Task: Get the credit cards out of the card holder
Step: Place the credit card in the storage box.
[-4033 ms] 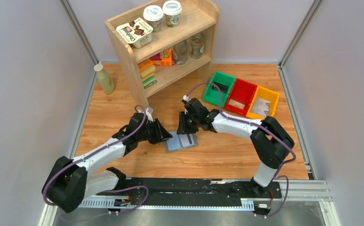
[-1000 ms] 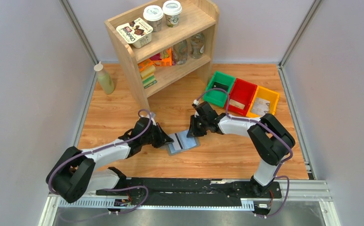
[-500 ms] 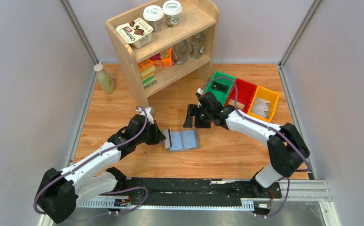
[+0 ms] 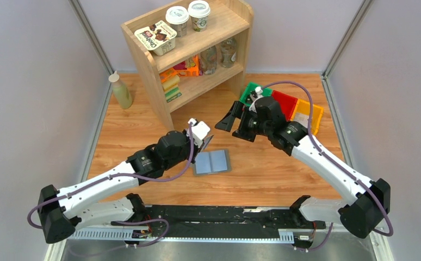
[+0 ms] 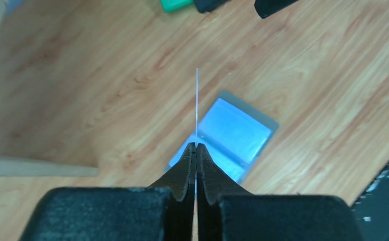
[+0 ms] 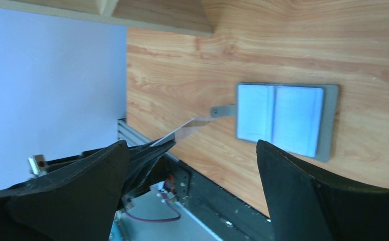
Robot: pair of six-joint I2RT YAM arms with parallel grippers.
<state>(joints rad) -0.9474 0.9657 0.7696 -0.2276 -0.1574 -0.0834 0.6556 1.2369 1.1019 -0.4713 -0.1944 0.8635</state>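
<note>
Left claw point(image 5: 196, 146): pinched tight on one thin pale credit card point(image 6: 188, 125), gripped by its end; from the left wrist the card shows edge-on.
Credit card: out of the pockets and tilted, its free end in the air well above the holder.
Right claw point(image 4: 229, 130): spread wide with nothing in it, raised over the bench point(image 4: 262, 174) just beyond the holder.
Card holder point(image 4: 212, 161): lying open like a book on the wood, pale blue-grey pockets up, between the two claws.
Pockets: too blurred to tell whether cards sit in them.
Bins: green bin point(image 4: 247, 93), red bin point(image 4: 285, 102) and yellow bin point(image 4: 314, 114) side by side, partly hidden behind the right arm.
Shelf point(image 4: 197, 49): wooden, at the far side, cups and a tub on top.
Bottle point(image 4: 121, 91): pale green, left of the shelf.
</note>
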